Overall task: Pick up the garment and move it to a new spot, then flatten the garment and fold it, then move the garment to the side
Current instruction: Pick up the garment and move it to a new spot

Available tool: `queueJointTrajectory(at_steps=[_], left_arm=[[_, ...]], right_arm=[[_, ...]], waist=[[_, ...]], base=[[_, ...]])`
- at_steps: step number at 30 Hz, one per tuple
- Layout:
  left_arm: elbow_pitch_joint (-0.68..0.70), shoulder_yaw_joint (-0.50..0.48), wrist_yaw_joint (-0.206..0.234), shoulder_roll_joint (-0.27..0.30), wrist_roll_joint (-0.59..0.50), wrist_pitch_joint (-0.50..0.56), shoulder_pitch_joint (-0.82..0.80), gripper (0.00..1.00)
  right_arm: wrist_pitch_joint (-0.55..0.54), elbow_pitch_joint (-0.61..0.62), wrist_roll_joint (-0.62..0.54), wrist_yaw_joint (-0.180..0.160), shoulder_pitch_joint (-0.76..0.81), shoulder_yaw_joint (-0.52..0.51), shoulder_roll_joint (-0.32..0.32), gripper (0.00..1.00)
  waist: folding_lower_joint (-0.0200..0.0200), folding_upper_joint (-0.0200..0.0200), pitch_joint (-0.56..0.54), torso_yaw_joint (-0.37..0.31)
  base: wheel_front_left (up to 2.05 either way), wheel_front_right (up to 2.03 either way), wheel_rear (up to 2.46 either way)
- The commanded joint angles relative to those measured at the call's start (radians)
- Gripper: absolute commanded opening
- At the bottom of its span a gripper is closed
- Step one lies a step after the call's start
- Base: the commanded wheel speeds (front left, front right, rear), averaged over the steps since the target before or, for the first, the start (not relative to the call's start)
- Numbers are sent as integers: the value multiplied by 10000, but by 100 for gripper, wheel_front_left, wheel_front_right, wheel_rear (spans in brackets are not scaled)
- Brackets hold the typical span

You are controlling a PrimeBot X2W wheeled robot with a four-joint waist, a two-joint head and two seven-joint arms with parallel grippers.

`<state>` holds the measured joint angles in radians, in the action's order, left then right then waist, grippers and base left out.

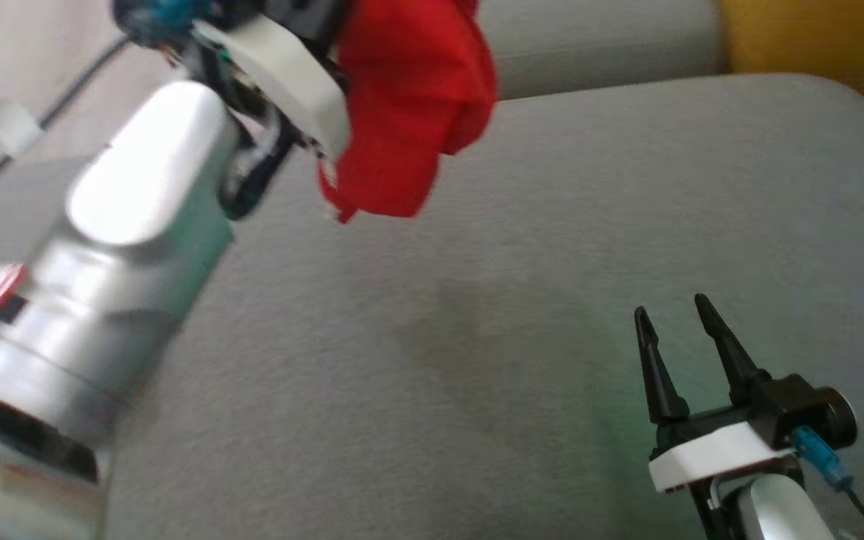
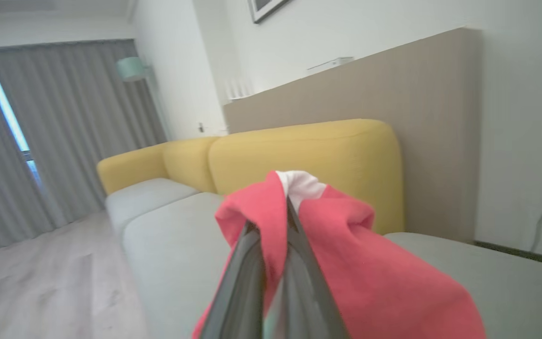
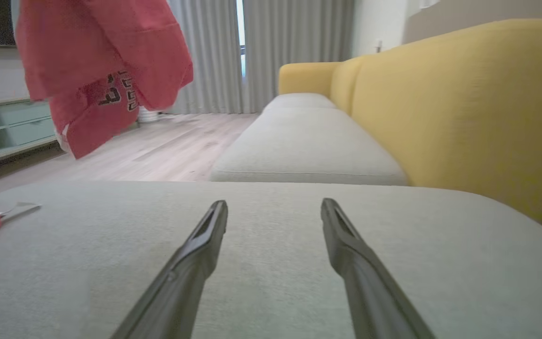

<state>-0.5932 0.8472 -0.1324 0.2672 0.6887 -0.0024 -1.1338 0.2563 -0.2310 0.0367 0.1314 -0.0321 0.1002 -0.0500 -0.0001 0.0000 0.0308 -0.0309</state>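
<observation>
We held our left claw (image 2: 275,221) clamped tight on the red garment (image 1: 417,97), which hung bunched from its tips, clear above the grey cushion (image 1: 477,315). Our right claw (image 1: 670,306) stood spread wide and empty, the garment high to its left.

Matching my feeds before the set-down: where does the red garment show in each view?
Head view: red garment top centre, hanging above the grey cushion.
Left wrist view: garment bottom centre, pinched between the left fingers.
Right wrist view: garment upper left, hanging in the air.
Shared landmark: the yellow backrest.
</observation>
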Motion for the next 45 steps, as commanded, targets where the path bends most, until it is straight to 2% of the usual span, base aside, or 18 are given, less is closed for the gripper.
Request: queueJointTrajectory(at_steps=[1,7,12,17,20,22,28,30,34,38,40,45], left_arm=[[258,-223,18,98,115,-115,-239,0],[-287,200,175,-766,183,-809,859,0],[-1246,920,283,-1500,-85,-1891,2452,0],[-1864,1367,639,-2072,-302,-2557,4313,0],[-1281,1059,1236,-2147,-566,-2586,4856,0],[-676,813,1609,-2160,-985,-2589,5225,100],[1148,-485,2550,-2142,-2067,-2591,6704,100],[1865,-1170,2897,-1966,-2569,-2592,7231,100],[3034,-2487,3240,-1602,-3211,-2592,8515,100],[3666,-3506,3415,-1459,-3468,-2593,9600,100],[3962,-4223,3343,-1364,-3657,-2593,10658,100],[4319,-4997,2932,-1473,-3891,-2593,12191,100]], right_arm=[[55,416,53,-7,-254,300,-6,100],[55,539,118,-7,-327,431,-4,100],[55,611,124,-7,-404,599,-4,100],[55,617,166,-7,-432,579,-4,100],[55,530,148,-7,-350,436,-4,100],[55,461,116,-7,-277,361,-3,100],[55,268,120,-7,191,199,-3,100],[55,277,176,-7,333,88,-3,100],[55,322,273,-7,651,-134,-3,100],[55,432,339,-7,956,-379,-3,100],[55,505,355,-7,1283,-598,-3,100],[55,481,381,-7,1748,-719,-3,100]], waist=[[1,0,-145,-1147],[1,0,349,-2221],[1,0,846,-2737],[1,0,1116,-2728],[1,0,969,-2433],[1,0,724,-2182],[1,0,-277,-1319],[1,0,-530,-1011],[1,0,-986,-430],[1,0,-1279,-59],[1,0,-1487,277],[1,0,-1712,606]], base=[[0,0,0],[0,0,0],[0,0,0],[0,0,0],[0,0,0],[0,0,0],[0,0,0],[0,0,0],[0,0,0],[0,0,0],[0,0,0],[0,0,0]])
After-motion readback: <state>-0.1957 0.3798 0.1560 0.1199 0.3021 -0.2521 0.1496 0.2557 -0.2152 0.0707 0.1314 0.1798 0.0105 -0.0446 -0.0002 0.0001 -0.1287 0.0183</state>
